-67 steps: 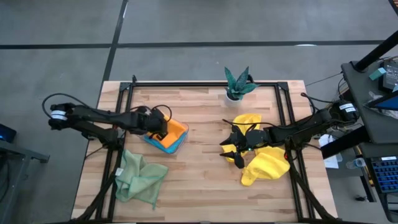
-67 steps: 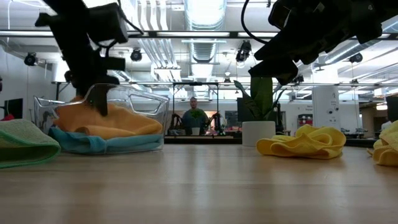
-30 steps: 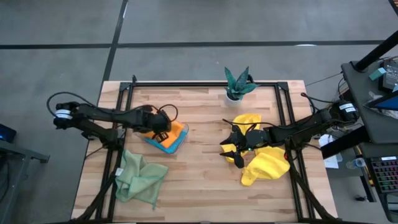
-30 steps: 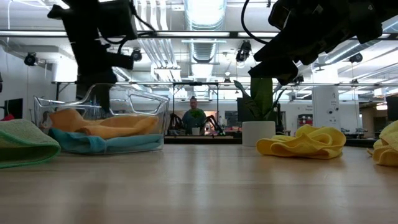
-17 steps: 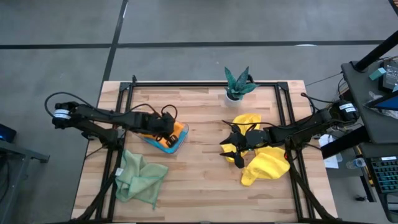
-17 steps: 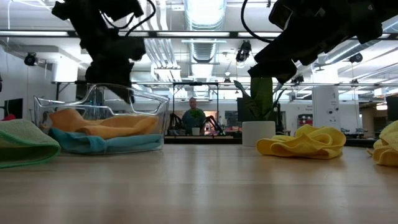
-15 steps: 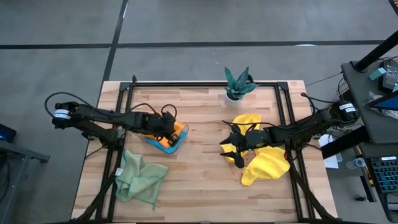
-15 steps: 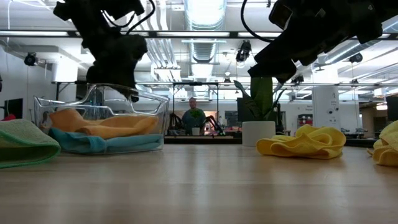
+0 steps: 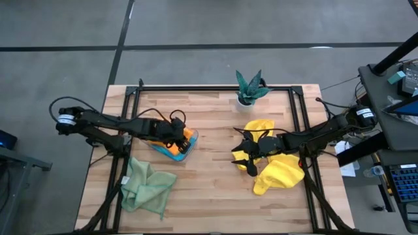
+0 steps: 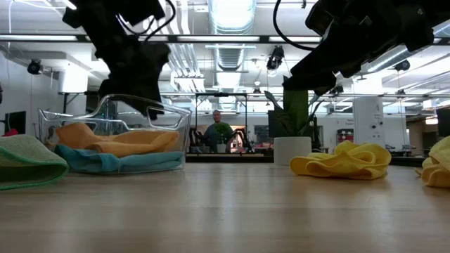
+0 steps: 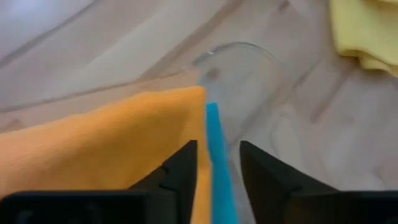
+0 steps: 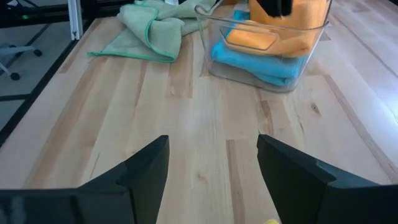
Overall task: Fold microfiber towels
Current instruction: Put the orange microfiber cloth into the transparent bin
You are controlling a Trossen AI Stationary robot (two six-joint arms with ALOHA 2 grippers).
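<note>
In the clear tray (image 9: 186, 151) at nine o'clock lie one orange towel (image 9: 185, 137) and one blue towel (image 9: 177, 155). Above it the left gripper (image 11: 214, 168) is slightly parted, holding nothing. The right gripper (image 12: 211, 163), half open and empty, is near two yellow towels (image 9: 282, 173) at three o'clock; one green towel (image 9: 147, 186) lies at seven.

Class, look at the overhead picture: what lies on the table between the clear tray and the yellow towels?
Only bare wood between the clear tray and the yellow towels; the high view shows it.

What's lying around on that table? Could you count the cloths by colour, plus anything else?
Orange towel: 1
Blue towel: 1
Yellow towels: 2
Green towel: 1
Clear tray: 1
Potted plant: 1
Total: 7 things, 5 of them towels.
</note>
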